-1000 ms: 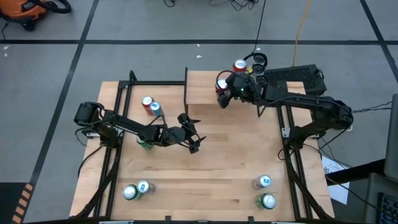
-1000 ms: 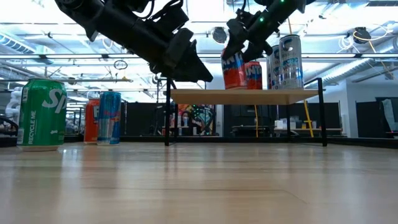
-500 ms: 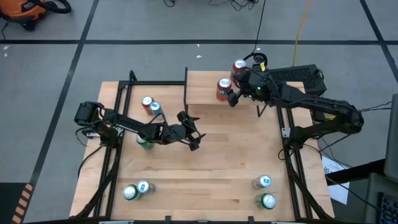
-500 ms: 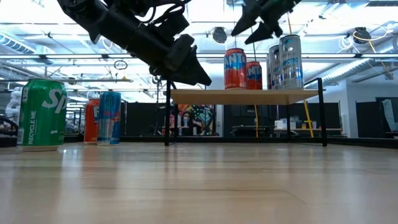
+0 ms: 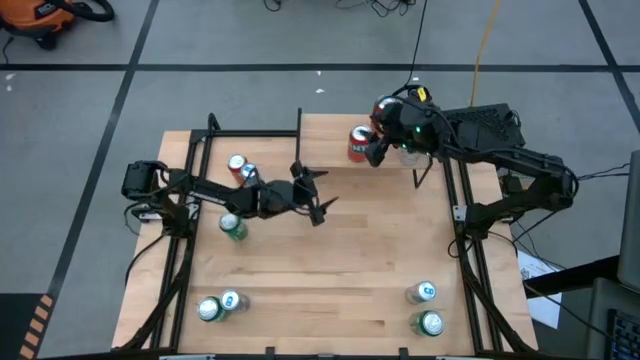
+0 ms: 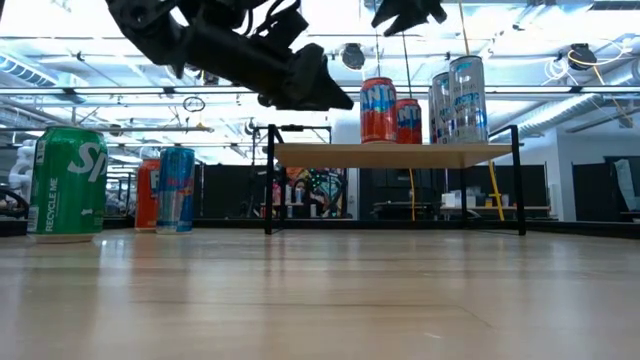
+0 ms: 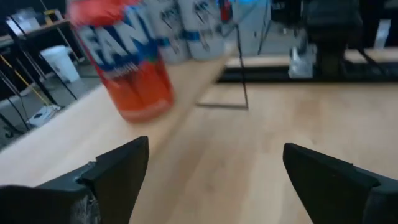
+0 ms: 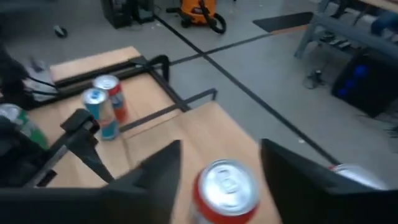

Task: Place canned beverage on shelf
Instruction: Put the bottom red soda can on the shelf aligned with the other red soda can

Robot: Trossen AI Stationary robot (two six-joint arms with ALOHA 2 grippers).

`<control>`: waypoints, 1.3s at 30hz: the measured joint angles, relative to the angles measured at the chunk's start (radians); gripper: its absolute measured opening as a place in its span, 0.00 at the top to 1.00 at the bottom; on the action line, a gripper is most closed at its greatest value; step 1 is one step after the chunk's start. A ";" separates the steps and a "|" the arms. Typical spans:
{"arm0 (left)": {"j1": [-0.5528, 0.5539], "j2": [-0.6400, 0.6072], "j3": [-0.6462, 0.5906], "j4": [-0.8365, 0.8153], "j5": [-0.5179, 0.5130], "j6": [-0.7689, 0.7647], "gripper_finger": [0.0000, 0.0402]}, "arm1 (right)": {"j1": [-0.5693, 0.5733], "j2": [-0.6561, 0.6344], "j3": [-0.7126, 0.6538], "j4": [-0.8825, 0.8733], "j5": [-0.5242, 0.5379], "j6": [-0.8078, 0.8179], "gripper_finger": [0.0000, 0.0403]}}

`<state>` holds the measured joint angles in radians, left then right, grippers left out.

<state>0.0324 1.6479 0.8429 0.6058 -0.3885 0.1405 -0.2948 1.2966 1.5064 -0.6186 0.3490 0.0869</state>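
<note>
Standing upright on the small raised light-wood shelf (image 6: 395, 153) with thin black legs: orange aluminium soda can (image 6: 378, 110), free of both grippers | right gripper (image 5: 377, 150) just beside and above it, fingers spread apart, empty | left gripper (image 5: 318, 197) fingers apart, empty, over the tabletop near the shelf's front edge
</note>
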 joint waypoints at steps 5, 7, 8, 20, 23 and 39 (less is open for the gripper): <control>0.104 0.000 0.000 0.064 0.098 -0.001 0.27 | -0.035 0.068 0.146 -0.145 -0.003 -0.097 0.90; 0.154 0.000 0.000 0.078 0.166 -0.004 0.38 | -0.049 0.096 0.189 -0.197 -0.045 -0.121 0.97; 0.178 0.000 0.000 0.079 0.195 -0.013 0.44 | -0.055 0.110 0.205 -0.212 -0.074 -0.115 0.97; 0.275 0.045 0.009 0.153 0.391 -0.050 0.96 | -0.071 0.242 0.267 -0.399 -0.168 -0.049 1.00; 0.284 0.072 0.020 0.192 0.391 -0.048 0.99 | -0.074 0.239 0.268 -0.379 -0.168 -0.044 1.00; 0.303 0.268 0.184 0.200 0.395 -0.050 0.99 | -0.086 0.236 0.268 -0.413 -0.165 -0.024 1.00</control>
<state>0.3351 1.9163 1.0273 0.8063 0.0067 0.0910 -0.3805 1.5322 1.7741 -1.0317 0.1839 0.0624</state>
